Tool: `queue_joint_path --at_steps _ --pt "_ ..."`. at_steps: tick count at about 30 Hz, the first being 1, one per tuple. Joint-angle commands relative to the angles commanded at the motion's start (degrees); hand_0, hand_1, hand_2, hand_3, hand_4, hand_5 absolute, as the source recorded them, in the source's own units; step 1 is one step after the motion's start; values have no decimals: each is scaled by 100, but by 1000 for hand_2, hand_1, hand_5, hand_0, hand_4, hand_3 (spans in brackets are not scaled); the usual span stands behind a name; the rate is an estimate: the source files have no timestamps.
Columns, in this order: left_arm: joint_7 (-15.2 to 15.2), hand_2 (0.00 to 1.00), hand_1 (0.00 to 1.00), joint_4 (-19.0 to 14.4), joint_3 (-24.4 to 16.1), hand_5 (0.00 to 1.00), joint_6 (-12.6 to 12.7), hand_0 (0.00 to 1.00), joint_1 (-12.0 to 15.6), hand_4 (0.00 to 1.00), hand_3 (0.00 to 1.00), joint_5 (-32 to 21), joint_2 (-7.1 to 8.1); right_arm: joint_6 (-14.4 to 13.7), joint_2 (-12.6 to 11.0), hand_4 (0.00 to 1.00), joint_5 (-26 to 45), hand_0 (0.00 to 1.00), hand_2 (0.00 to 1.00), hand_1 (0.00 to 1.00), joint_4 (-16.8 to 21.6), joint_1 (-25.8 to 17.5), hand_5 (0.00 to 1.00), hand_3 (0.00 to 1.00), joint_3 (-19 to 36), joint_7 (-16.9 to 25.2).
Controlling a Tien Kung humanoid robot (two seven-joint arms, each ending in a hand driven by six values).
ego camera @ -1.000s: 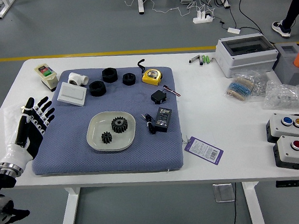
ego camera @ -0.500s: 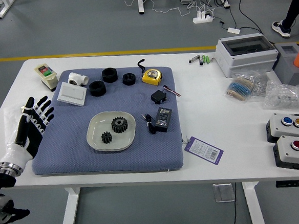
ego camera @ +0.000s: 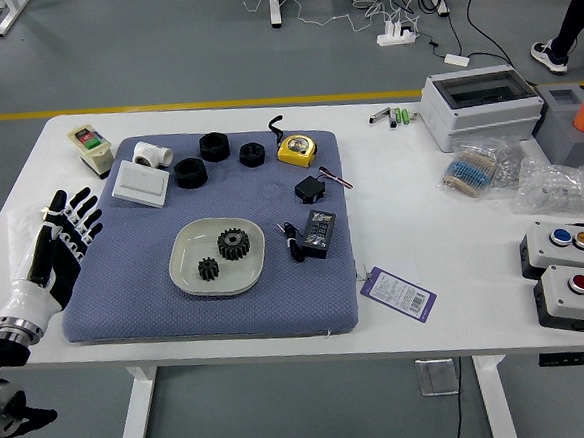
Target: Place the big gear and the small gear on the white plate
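Observation:
My left hand [ego camera: 76,223] is over the left edge of the blue mat, fingers spread and holding nothing, well to the left of the plate. Both gears lie inside the white plate [ego camera: 188,270]: the big black gear [ego camera: 234,244] right of centre, and the small black gear [ego camera: 208,269] below and left of it. A small gap separates the two gears. The right hand is out of view.
On the blue mat [ego camera: 148,309] are black rings [ego camera: 191,173], a white switch box [ego camera: 140,184], a yellow tape measure [ego camera: 296,150] and a black adapter [ego camera: 319,234]. A purple tag [ego camera: 399,294] lies right of it. Button boxes [ego camera: 578,294] stand far right.

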Motion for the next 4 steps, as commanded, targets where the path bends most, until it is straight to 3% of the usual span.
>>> queue_joint_path --at_steps 4 --pt "-56 998 998 18 3 966 89 998 10 960 967 18 -5 -3 6 791 23 662 742 675 2 -8 680 568 -12 4"
